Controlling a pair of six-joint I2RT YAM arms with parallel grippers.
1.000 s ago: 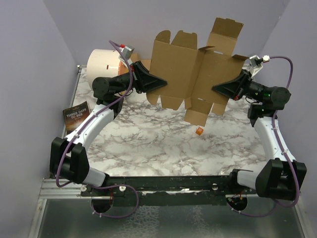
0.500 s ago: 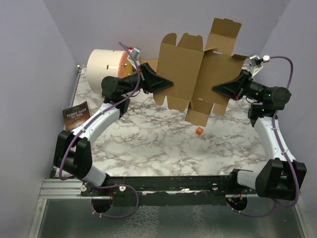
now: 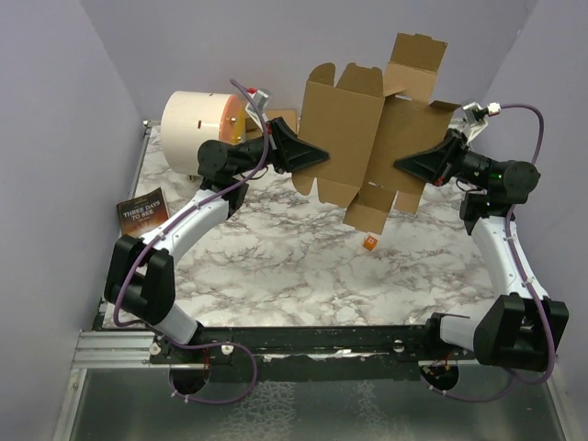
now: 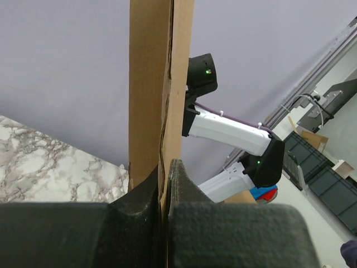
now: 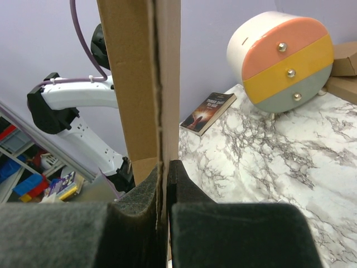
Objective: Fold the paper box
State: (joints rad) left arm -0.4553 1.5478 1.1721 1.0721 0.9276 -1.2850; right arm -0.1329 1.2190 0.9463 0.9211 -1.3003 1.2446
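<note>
Marble-veined tabletop (image 3: 276, 266) fills the cell floor, and above its far half the paper box (image 3: 354, 129) hangs in the air, clear of the surface. It is a wide die-cut sheet of plain brown cardboard, tilted, with flaps poking up at the top and down at the bottom. Its left panel looks swung in over the middle, and both wrist views show two layers of card edge-on.

The left gripper (image 3: 322, 158) is clamped tight on the sheet's left margin. The right gripper (image 3: 397, 166) is pinched just as tightly on the right margin, so the card is carried between the two.

By its look the sheet is very light and thin. It should be stiff across a flat panel but ready to hinge at every scored line, with loose flaps that flop and slots that could tear if tugged. The best hold is probably on a plain panel edge close to a crease, away from the narrow tabs.

A small orange piece (image 3: 369, 243) lies on the marble below the lowest flap. A white drum with coloured drawer fronts (image 3: 195, 124) stands at the far left, and a dark book (image 3: 140, 213) rests near the left edge
</note>
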